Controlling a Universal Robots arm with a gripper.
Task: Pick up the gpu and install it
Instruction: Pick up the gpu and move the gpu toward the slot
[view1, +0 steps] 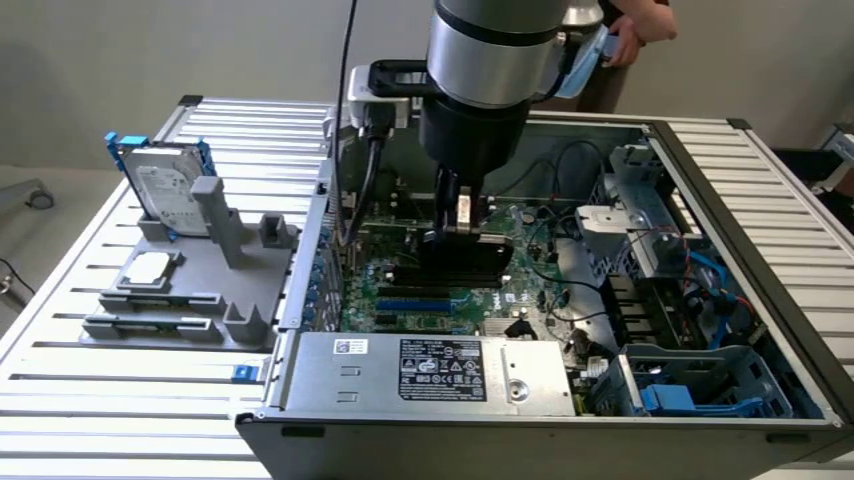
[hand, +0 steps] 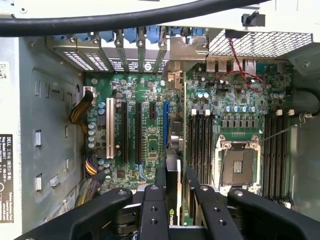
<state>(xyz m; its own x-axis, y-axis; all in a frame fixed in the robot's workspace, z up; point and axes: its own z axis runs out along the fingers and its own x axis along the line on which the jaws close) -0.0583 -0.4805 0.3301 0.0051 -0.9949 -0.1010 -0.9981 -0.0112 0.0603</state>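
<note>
My gripper (view1: 454, 230) hangs inside the open computer case (view1: 694, 160), shut on the gpu (view1: 467, 262), a thin black card held on edge just above the green motherboard (view1: 427, 322). In the wrist view the gpu (hand: 172, 187) shows edge-on between the black fingers (hand: 152, 210). It is over the board near the blue expansion slot (hand: 165, 130), beside the black slots (hand: 137, 132). I cannot tell whether the card's lower edge touches a slot.
A silver hard drive in a blue frame (view1: 167, 185) stands on a grey fixture (view1: 187, 290) at the exterior view's left. The power supply (view1: 427, 370) lies along the case's near side. The CPU socket (hand: 240, 167), memory slots (hand: 275, 150) and a person's hand (view1: 641, 25) are also in sight.
</note>
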